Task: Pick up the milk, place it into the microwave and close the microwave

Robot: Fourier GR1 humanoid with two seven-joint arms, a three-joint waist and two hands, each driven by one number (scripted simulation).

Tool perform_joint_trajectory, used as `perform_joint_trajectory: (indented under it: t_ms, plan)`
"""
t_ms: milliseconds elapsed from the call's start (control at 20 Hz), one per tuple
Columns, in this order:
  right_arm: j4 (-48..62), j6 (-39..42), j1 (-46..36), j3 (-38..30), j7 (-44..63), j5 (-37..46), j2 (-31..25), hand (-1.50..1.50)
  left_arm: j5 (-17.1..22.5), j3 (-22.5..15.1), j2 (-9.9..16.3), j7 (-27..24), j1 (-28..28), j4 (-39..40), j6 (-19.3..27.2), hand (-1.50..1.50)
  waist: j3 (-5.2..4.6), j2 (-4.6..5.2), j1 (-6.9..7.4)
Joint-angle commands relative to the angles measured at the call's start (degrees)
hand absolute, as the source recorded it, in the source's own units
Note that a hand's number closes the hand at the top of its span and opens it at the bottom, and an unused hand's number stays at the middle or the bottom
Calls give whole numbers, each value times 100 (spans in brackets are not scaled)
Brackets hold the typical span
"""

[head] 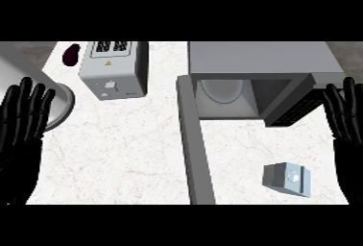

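Both robot hands open, holding nothing: left robot hand (pixel 25 115), right robot hand (pixel 345 113). Right should drop onto the milk (pixel 288 178), wrap its sides, keep it upright toward the open microwave (pixel 248 91).

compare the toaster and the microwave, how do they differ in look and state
The toaster is a small closed box with slots on top, standing at the counter's left. The microwave is much larger and stands at the right. Its door is swung wide open, showing a round plate inside. Both are grey and sit on the white counter.
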Motion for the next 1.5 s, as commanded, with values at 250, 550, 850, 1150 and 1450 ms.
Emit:
perform_joint_trajectory:
  t_ms: [250, 550, 850, 1150, 1450]
  plan:
    - [-1780, -191, 964, 855, -11, 578, 378, -150, 167, 396, -179, 390, -296, 43, 364, -150, 70, 98, 24]
    - [-2125, -113, 2259, 2160, -69, 1332, 480, -150, 653, 505, -308, 724, 1216, -959, 164, -150, 69, 83, 89]
    - [-2093, -592, 3191, 2723, -678, 1864, 360, -150, 1205, 894, -217, 445, 1727, -1136, -229, -150, 67, 71, 50]
    - [-1565, -970, 3463, 2525, -1057, 1727, 210, -150, 1512, 1118, -231, 353, 2001, -1179, -459, -150, 67, 87, 58]
    - [-1184, -881, 3071, 1641, -1134, 935, -40, -150, 1938, 1543, -198, 443, 2332, -1525, -813, -150, 70, 103, 103]
